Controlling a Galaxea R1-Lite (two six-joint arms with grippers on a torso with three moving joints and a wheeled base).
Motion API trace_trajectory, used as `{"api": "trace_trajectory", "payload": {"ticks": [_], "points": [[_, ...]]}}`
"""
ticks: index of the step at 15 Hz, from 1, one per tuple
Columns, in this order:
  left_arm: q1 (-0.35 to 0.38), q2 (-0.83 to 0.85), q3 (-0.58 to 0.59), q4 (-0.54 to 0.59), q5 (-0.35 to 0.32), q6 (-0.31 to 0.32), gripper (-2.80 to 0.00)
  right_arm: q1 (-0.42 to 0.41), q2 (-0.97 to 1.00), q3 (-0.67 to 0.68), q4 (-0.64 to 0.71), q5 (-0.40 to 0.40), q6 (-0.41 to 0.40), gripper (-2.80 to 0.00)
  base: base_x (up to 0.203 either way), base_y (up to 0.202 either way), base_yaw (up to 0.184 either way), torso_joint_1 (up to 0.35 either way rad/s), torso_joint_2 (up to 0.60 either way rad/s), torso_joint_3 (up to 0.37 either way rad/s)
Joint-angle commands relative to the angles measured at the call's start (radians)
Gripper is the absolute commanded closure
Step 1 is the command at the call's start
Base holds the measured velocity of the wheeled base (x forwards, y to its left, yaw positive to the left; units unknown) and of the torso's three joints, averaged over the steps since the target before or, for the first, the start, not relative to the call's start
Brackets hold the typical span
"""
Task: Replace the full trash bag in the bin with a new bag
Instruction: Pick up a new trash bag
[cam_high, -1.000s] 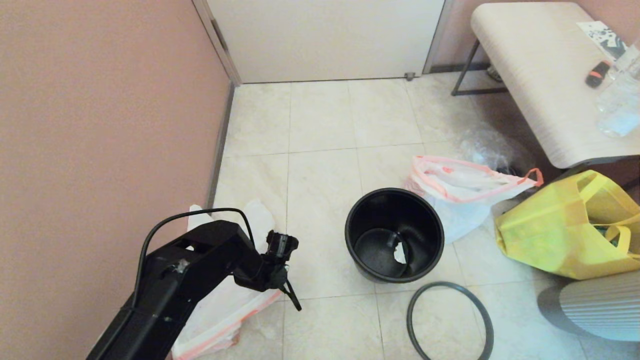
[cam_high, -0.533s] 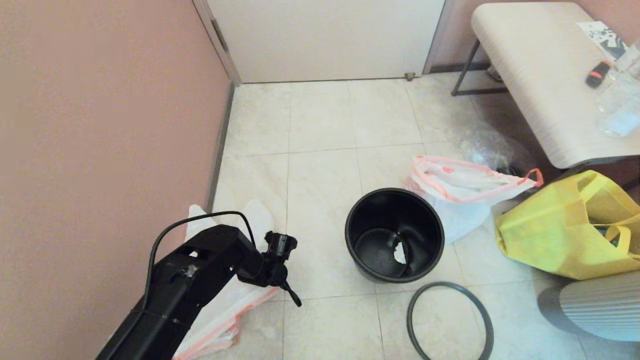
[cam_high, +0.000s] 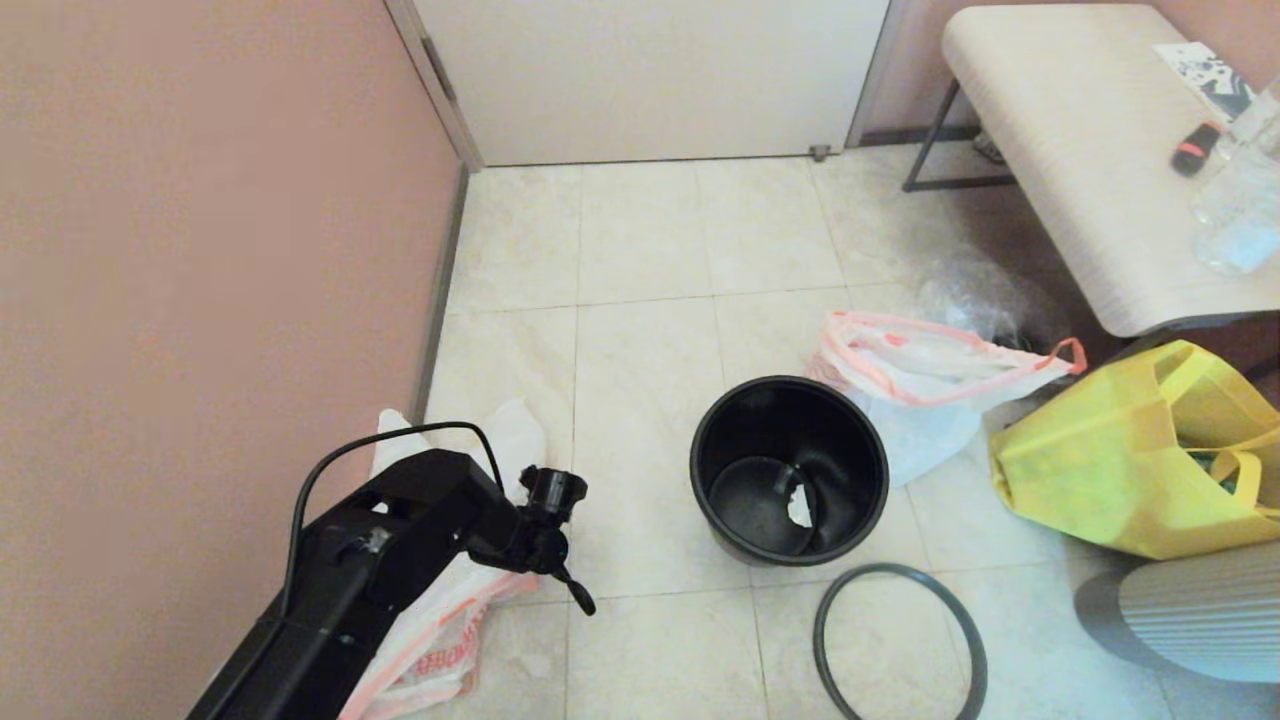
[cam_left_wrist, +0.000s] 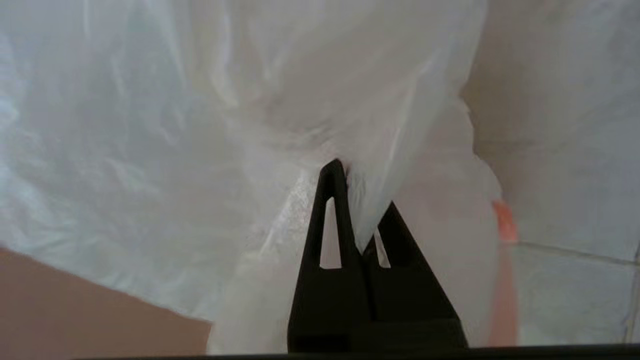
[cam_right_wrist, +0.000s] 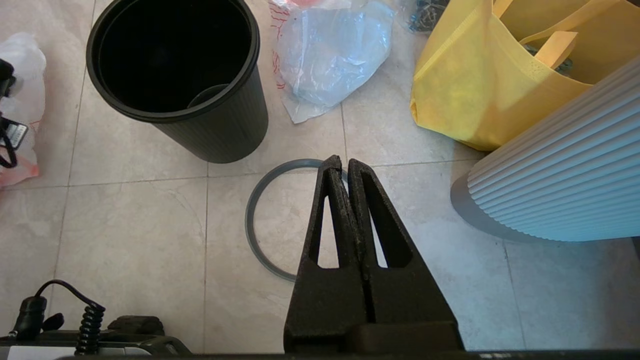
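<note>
The black bin (cam_high: 790, 470) stands open on the tiled floor with no bag in it, and its dark-grey hoop (cam_high: 900, 640) lies on the floor just in front. The full trash bag (cam_high: 930, 390), with a pink drawstring rim, lies against the bin's right side. The new bag (cam_high: 440, 640), thin and white with red print, lies by the left wall under my left arm. My left gripper (cam_left_wrist: 357, 200) is shut on a fold of the new bag (cam_left_wrist: 200, 125). My right gripper (cam_right_wrist: 345, 162) hangs shut and empty over the hoop (cam_right_wrist: 260, 220), near the bin (cam_right_wrist: 175, 65).
A yellow tote bag (cam_high: 1140, 450) and a grey ribbed cylinder (cam_high: 1190, 610) crowd the right side. A pale bench (cam_high: 1080, 150) stands at the back right, with a clear bag of dark items (cam_high: 980, 295) below it. The pink wall (cam_high: 200, 250) runs close along my left arm.
My left gripper has closed on the new bag. The bag has bunched up under the wrist and its red print now shows. The right arm has not moved.
</note>
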Motion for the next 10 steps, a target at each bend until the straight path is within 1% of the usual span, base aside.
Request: {"api": "trace_trajectory", "payload": {"ticks": [1, 2, 3, 4, 5, 6, 7, 9, 10], "points": [[0.002, -0.036, 0.018, 0.017, 0.007, -0.017, 0.0, 0.001, 0.002, 0.0, 0.0, 0.0, 0.0, 0.0, 0.0, 0.0, 0.0, 0.0, 0.0, 0.0], [0.002, -0.067, 0.037, 0.05, 0.005, -0.037, 0.0, 0.001, 0.002, 0.0, 0.0, 0.0, 0.0, 0.0, 0.0, 0.0, 0.0, 0.0, 0.0, 0.0], [0.0, -0.104, 0.058, 0.121, 0.002, -0.078, 0.0, 0.001, 0.002, 0.0, 0.0, 0.0, 0.0, 0.0, 0.0, 0.0, 0.0, 0.0, 0.0, 0.0], [-0.004, -0.136, 0.064, 0.223, -0.01, -0.135, 0.0, 0.001, 0.002, 0.0, 0.0, 0.001, 0.0, 0.0, 0.0, 0.0, 0.0, 0.0, 0.0, 0.0], [-0.008, -0.169, 0.059, 0.326, -0.039, -0.199, 0.0, 0.001, 0.002, 0.0, 0.0, 0.0, 0.0, 0.0, 0.0, 0.0, 0.0, 0.0, 0.0, 0.0], [-0.014, -0.208, 0.046, 0.439, -0.096, -0.274, 0.0, 0.001, 0.002, 0.0, 0.0, 0.001, 0.0, 0.0, 0.0, 0.0, 0.0, 0.0, 0.0, 0.0], [-0.021, -0.245, 0.027, 0.564, -0.17, -0.351, 0.0, 0.001, 0.002, 0.0, 0.0, 0.001, 0.0, 0.0, 0.0, 0.0, 0.0, 0.0, 0.0, 0.0], [-0.04, -0.316, -0.017, 0.774, -0.315, -0.486, 0.0, 0.001, 0.002, 0.0, 0.0, 0.0, 0.0, 0.0, 0.0, 0.0, 0.0, 0.0, 0.0, 0.0], [-0.053, -0.357, -0.027, 0.831, -0.367, -0.532, 0.0, 0.001, 0.002, 0.0, 0.0, 0.001, 0.0, 0.0, 0.0, 0.0, 0.0, 0.0, 0.0, 0.0]]}}
